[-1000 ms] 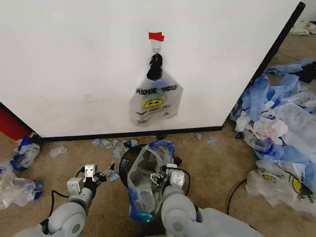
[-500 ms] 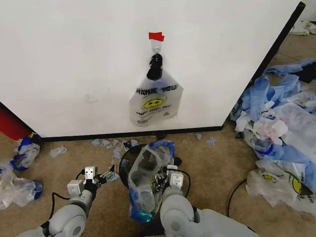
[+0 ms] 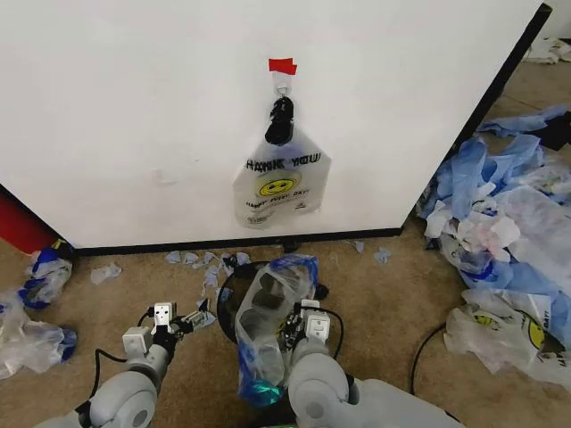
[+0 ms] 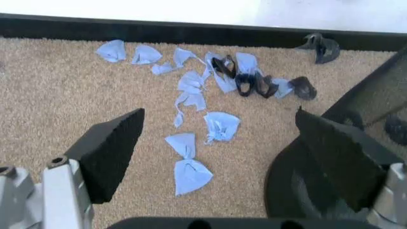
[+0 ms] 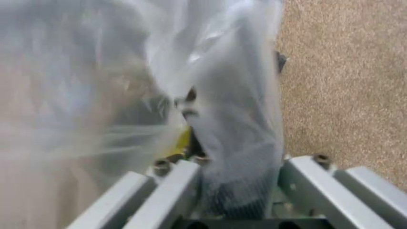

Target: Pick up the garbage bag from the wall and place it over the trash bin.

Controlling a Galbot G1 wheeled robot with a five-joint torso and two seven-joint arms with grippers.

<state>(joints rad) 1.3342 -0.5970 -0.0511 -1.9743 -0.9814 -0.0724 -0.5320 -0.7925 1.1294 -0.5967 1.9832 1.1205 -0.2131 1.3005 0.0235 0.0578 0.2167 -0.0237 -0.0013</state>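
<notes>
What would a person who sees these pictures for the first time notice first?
Probably the see-through garbage bag with blue trim, held up by the right hand over the black mesh trash bin in front of the robot. Next, the white smiley THANK YOU bag hanging on the wall under a red tape mark. The left hand waits open beside the bin, above blue plastic scraps on the carpet.

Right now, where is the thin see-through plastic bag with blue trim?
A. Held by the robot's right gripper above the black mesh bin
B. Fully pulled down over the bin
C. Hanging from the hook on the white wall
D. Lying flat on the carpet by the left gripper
A: the right gripper pinches the see-through bag, which hangs over the black mesh bin; the open left gripper holds nothing.
</notes>
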